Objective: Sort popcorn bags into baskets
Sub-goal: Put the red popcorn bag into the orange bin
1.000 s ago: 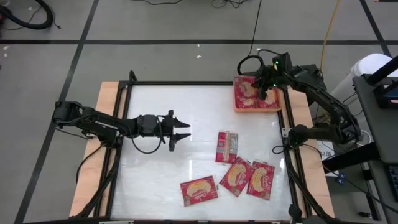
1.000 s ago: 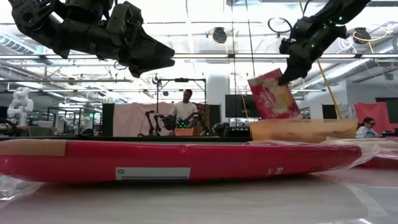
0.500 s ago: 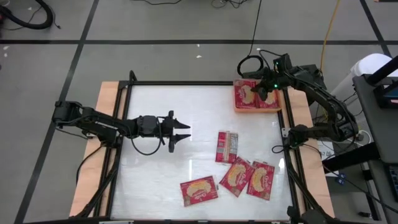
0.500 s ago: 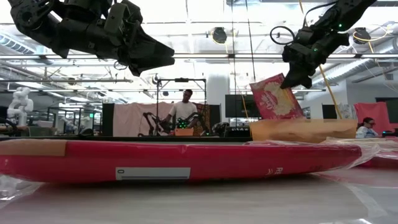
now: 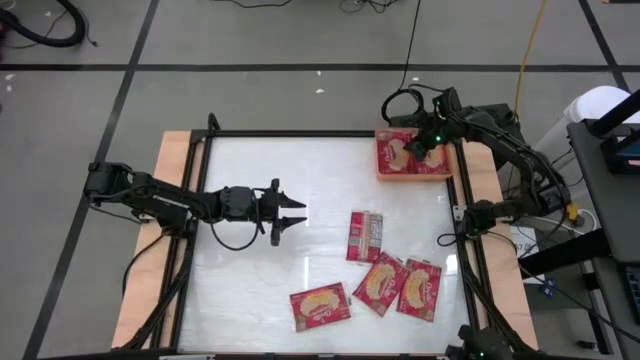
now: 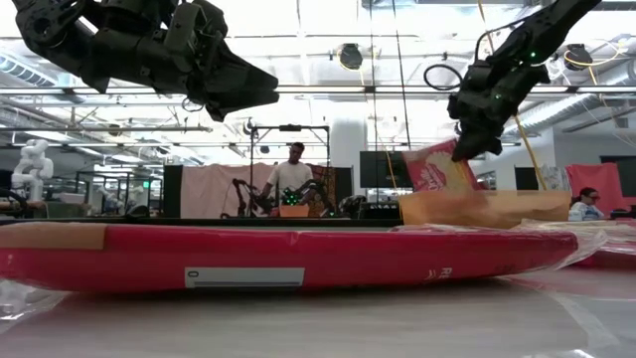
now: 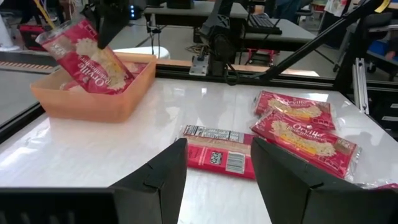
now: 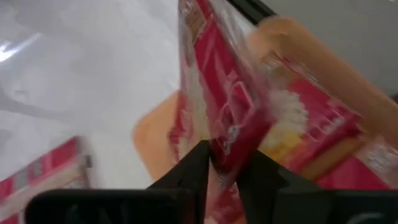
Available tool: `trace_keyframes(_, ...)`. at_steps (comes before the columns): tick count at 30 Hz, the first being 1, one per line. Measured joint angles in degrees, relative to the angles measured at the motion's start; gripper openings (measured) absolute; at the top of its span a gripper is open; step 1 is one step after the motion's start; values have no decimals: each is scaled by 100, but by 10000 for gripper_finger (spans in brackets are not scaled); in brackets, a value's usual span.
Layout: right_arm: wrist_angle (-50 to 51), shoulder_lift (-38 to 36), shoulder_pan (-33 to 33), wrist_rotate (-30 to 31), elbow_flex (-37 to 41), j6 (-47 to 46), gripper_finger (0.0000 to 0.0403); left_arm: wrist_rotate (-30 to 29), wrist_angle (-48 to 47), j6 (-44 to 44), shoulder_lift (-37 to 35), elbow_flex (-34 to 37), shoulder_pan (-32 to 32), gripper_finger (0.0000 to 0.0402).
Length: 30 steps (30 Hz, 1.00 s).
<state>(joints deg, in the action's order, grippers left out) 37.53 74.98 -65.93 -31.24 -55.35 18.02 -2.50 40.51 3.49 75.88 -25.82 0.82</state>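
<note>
My right gripper (image 5: 424, 148) hangs over the orange basket (image 5: 412, 178) at the table's far right corner, shut on a red popcorn bag (image 7: 87, 55) that slants down into it. More red bags (image 8: 323, 134) lie inside the basket. Several popcorn bags lie flat on the white table: one grey-white side up (image 5: 365, 236), two side by side (image 5: 398, 287), one nearer the front (image 5: 320, 305). My left gripper (image 5: 300, 212) hovers open and level over the table's left half, pointing right. My right gripper pinches the popcorn bag's upper end (image 8: 229, 146) between its two fingers. The fingers come slanting down from above on the far right side. The bag hangs tilted below them, its lower end (image 6: 429, 181) down behind the basket's wall.
A black frame rail (image 5: 300, 134) borders the white table, with wooden strips (image 5: 150, 250) along the left and right sides. Bare tabletop (image 5: 260, 170) lies between my left gripper and the basket. Beyond the table, a person (image 6: 295, 179) sits at another station.
My right gripper has sunk toward the basket and rolled. The bag went down with it, and its lower end has dropped from above the rim to inside the basket.
</note>
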Motion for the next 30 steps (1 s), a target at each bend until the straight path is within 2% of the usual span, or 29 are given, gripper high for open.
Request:
trace_keyframes(6, -288, 61, 22, 397, 0, -15, 120, 0, -4, -33, 0, 0, -4, 180)
trace_keyframes(10, -602, 61, 113, 922, 0, -144, 154, 0, -4, -35, 0, 0, -4, 180)
trace_keyframes(15, -1026, 61, 279, 1516, 0, -334, 173, 0, -11, -33, 0, 0, -4, 179)
trace_keyframes(22, -1275, 52, 745, 1698, 122, -874, 153, 0, -109, -33, -2, 0, -4, 179)
trace_keyframes(30, -2669, 61, 1337, 2812, 1184, -1128, 91, 0, -138, -36, -2, 0, -4, 179)
